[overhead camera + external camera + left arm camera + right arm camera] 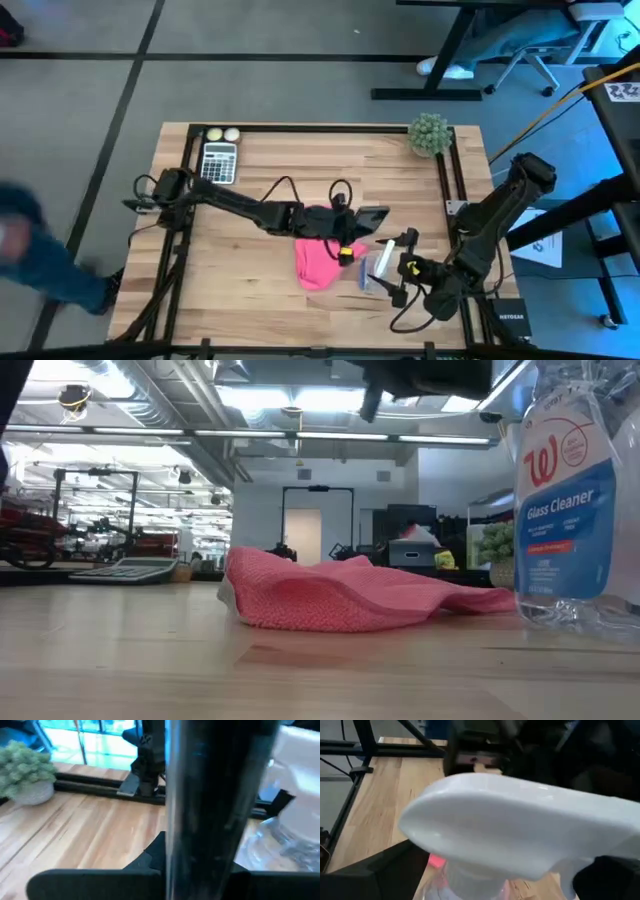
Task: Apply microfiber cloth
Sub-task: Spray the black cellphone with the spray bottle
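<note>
Low view, from my remote station: a glass cleaner bottle [563,500] stands closest, with the pink cloth [340,595] lying rumpled on the table [150,660] just to its left. From above, my right gripper [392,268] sits at the bottle — its spray head fills the right wrist view — but I cannot tell how its fingers stand. The left gripper [345,232] hangs over the cloth's far edge holding a black phone [372,216].
</note>
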